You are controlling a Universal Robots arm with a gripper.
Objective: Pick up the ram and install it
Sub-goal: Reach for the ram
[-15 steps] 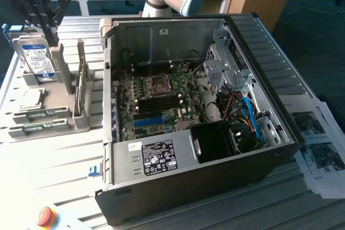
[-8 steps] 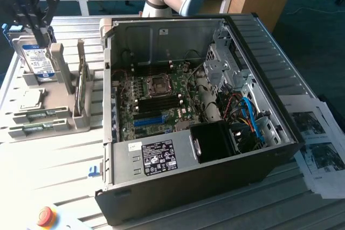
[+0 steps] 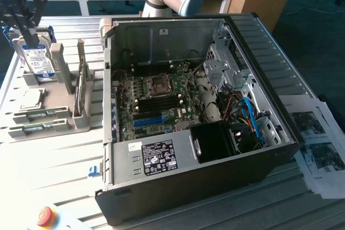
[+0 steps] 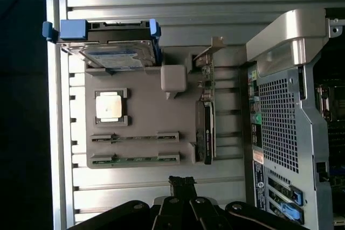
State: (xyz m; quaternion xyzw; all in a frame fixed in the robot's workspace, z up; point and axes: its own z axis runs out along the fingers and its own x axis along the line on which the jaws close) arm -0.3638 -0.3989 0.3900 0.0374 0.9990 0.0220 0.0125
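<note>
- The gripper hangs above the tray at the exterior view's left, roughly over the hard drive. Its fingers are pressed together and hold nothing.
- The ram stands on its long edge in a tray slot just beside the CPU. A second stick lies parallel to it along the tray's edge. The gripper touches neither.
- The step in hand looks like the reach for the pick-up, with the task barely begun.
- To do it well, the jaws need to spread before any descent. Shut as they are, they would only press down on the stick.
- The stick is long and thin, so a grip across its narrow width, near mid-length, should keep it from tipping.
- Small holders seat each end of the stick, so a straight lift looks safer than a sideways pull.
- The drive and the upright card stand taller than the ram. The approach should come from above and stay clear of both.
- The surface is a pale, ribbed metal table with long grooves. The tray sits on it beside the open case, whose board and black slots face up.
- Also on the table are a red stop button near the front and printed sheets at the exterior view's right.
- In the room behind are desks and a wooden cabinet, with a dark blue floor beyond them.
</note>
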